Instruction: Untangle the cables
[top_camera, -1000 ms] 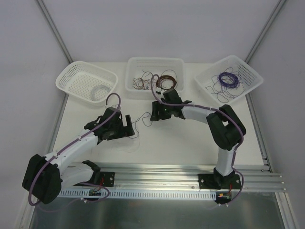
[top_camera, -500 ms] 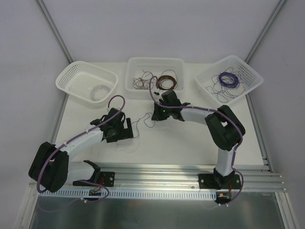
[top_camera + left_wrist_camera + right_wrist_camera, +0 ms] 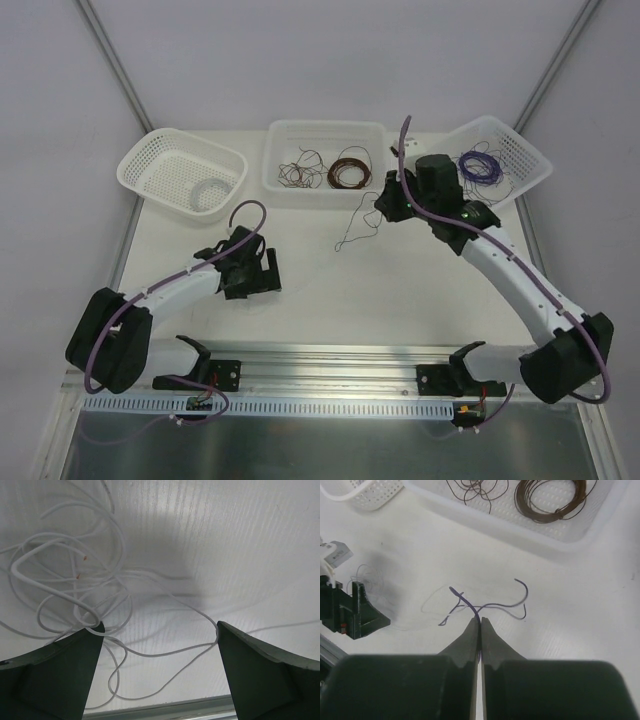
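I find the left gripper [image 3: 160,637] wide open, holding nothing, low over the loose white cable [image 3: 75,580] on the table [image 3: 400,290]. The right gripper [image 3: 480,626] is pinched shut on a purple strand [image 3: 492,605] that trails leftward below it. I would carry it slowly toward the right basket [image 3: 538,165], watching that no other strand drags along.

Three baskets [image 3: 150,150] [image 3: 325,127] [image 3: 530,160], three wire coils [image 3: 208,190] [image 3: 349,172] [image 3: 477,165], two arms [image 3: 170,290] [image 3: 510,275] and two claws [image 3: 272,270] [image 3: 380,207].
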Action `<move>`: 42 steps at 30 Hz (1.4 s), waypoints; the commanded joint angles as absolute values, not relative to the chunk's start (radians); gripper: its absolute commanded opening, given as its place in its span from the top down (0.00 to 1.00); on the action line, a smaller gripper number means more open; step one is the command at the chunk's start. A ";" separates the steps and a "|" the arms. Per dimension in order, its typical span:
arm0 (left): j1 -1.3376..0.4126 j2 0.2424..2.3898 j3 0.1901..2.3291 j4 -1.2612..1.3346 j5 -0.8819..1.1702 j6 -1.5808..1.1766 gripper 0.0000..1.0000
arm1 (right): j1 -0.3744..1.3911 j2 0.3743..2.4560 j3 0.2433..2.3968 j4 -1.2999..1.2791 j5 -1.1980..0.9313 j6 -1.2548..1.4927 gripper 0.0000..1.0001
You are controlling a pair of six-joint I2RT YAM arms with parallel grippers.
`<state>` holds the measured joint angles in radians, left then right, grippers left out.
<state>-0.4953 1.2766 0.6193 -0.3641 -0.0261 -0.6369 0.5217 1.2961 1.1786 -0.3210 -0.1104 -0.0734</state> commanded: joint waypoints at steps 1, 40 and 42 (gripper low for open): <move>-0.483 1.313 0.621 -0.351 -0.002 -0.632 0.04 | 0.502 1.178 1.330 -0.561 -0.081 -0.152 0.99; -0.483 1.057 0.750 -0.330 0.229 -0.592 0.01 | -0.014 1.382 1.875 -0.437 0.137 -0.210 0.99; -0.482 1.023 0.752 -0.330 0.230 -0.581 0.01 | -0.055 1.464 1.887 -0.407 0.121 -0.186 0.99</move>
<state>-0.4889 1.0744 0.7162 -0.3214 0.1825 -0.6209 -0.0090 1.3895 1.8702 -0.5369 0.1692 -0.2657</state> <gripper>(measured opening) 0.990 0.020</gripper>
